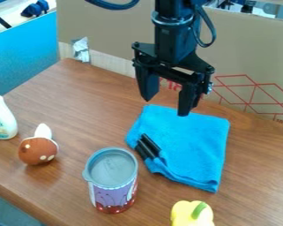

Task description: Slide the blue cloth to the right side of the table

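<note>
Cloth (pixel 193 145) (bright blue, folded) near parted claw (pixel 165 107).

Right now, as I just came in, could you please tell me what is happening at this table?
A black robot gripper hangs open with nothing between its fingers, nearest to the far edge of a folded blue cloth. A small black object lies at the cloth's left side. In front of the cloth stand a lidded can and a yellow pepper. Further left are a brown toy with white spots and a white bottle.
</note>
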Controlling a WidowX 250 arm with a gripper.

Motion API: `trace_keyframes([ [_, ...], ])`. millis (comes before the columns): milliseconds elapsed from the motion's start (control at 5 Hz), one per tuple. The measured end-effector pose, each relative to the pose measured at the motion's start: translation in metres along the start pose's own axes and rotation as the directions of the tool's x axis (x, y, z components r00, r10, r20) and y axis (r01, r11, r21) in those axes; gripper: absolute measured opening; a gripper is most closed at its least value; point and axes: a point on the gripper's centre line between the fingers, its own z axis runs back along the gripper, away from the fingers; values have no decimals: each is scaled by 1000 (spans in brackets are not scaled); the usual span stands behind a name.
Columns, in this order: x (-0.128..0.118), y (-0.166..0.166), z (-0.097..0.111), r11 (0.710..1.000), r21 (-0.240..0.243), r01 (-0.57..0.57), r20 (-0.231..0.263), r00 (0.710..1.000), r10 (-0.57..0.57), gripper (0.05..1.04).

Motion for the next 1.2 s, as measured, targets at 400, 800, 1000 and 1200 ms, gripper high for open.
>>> trace_keyframes([
  [400, 29, 14, -40, 997, 48, -64, -78, 995, 68, 1005],
  [800, 56, 40, -83, 988, 97, -118, -49, 991, 123, 1005],
  [1000, 53, 43, -104, 981, 133, -138, -86, 985, 151, 1005],
  [1200, 49, 47, -114, 976, 151, -159, -96, 980, 174, 1005],
])
